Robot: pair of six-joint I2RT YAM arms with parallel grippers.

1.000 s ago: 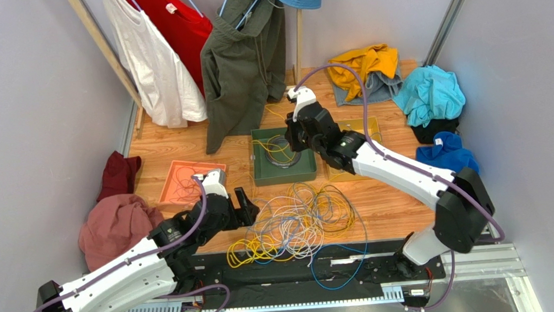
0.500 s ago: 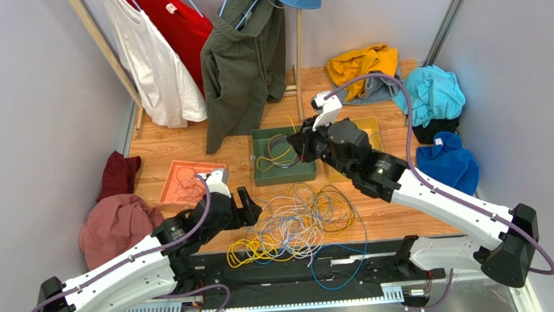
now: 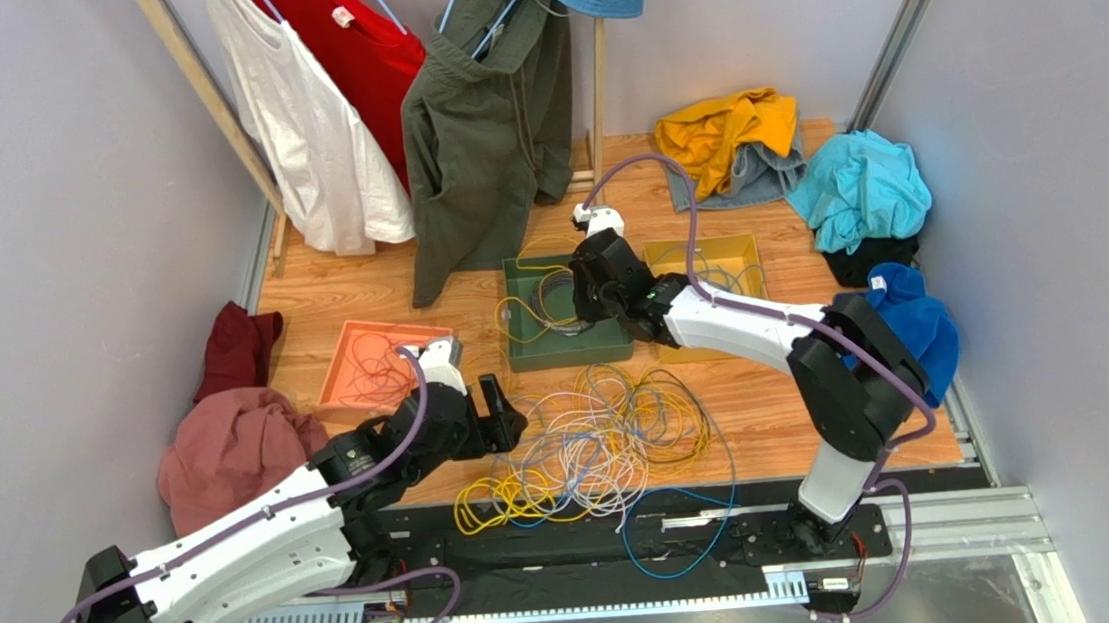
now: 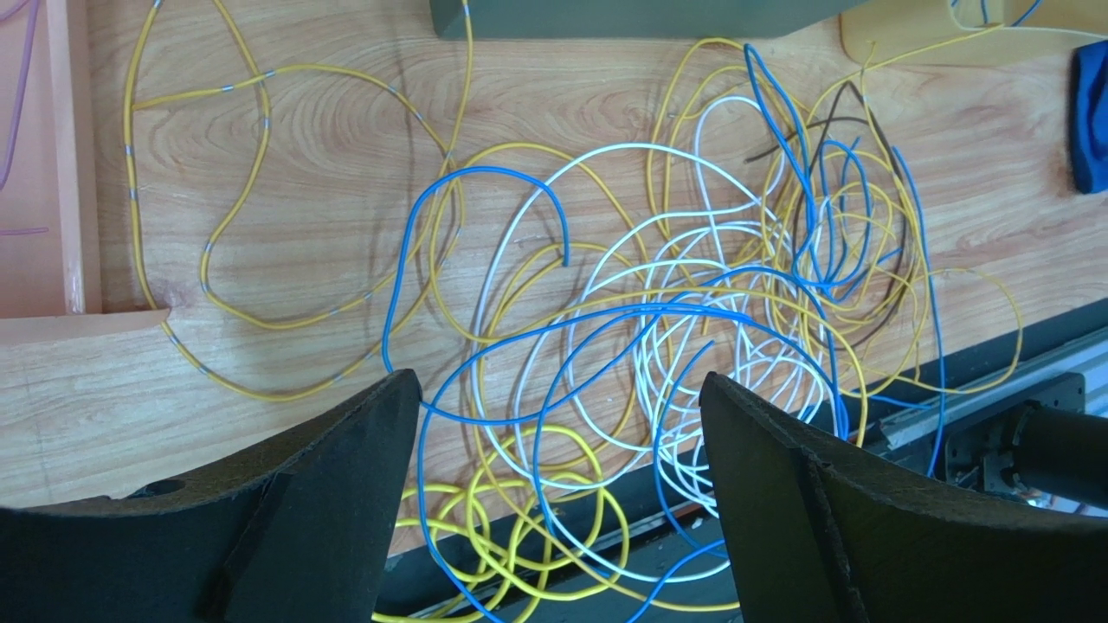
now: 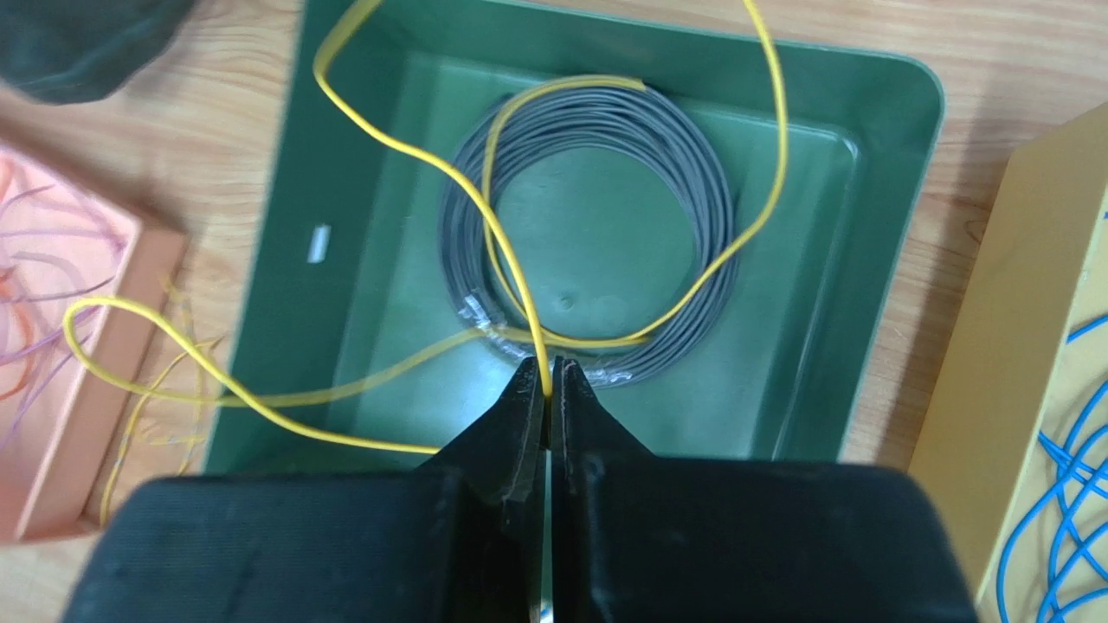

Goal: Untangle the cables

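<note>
Right wrist: right gripper [image 5: 549,371] pinches yellow cable [image 5: 515,283] (above green tray [image 5: 890,208]).

The right arm [image 3: 758,327] is swinging back in, its elbow [image 3: 856,376] folding up from the far right. The right gripper [image 5: 548,379], pinched on a yellow cable [image 5: 419,158], is coming back low over the green tray [image 5: 897,195]. The cable's loops are shifting toward the tray's left side. The left gripper [image 4: 559,387] is creeping slightly toward the cable pile [image 4: 676,338].
</note>
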